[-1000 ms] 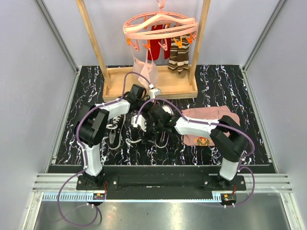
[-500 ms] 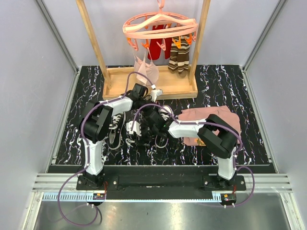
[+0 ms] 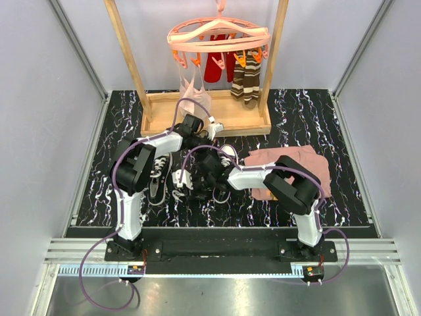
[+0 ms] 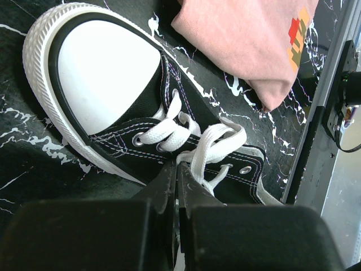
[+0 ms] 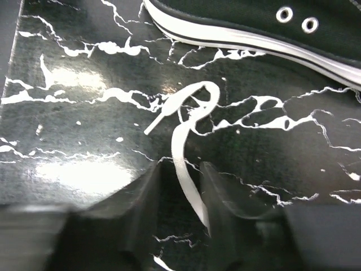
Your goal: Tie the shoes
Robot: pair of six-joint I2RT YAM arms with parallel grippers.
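Note:
Two black sneakers with white toe caps lie on the marbled table: one at the left (image 3: pixel 158 176), one in the middle (image 3: pixel 223 158). In the left wrist view the middle shoe (image 4: pixel 107 84) shows its toe cap and white laces (image 4: pixel 211 144). My left gripper (image 4: pixel 177 165) is shut on a lace strand at the shoe's eyelets; it sits over that shoe in the top view (image 3: pixel 212 141). My right gripper (image 5: pixel 180 166) is open, low over the table, with a loose lace end (image 5: pixel 183 147) lying between its fingers. It is to the left of the middle shoe (image 3: pixel 189 179).
A pink cloth with a pixel figure (image 3: pixel 289 168) lies right of the shoes and shows in the left wrist view (image 4: pixel 248 39). A wooden rack (image 3: pixel 204 118) with a pink clip hanger (image 3: pixel 217 36), striped socks and red garments stands at the back. A shoe sole (image 5: pixel 248 34) is beyond the right gripper.
The right arm has folded in and its gripper has shifted a little left and down by the loose lace. The left gripper has hardly moved. The hanger has swung a little.

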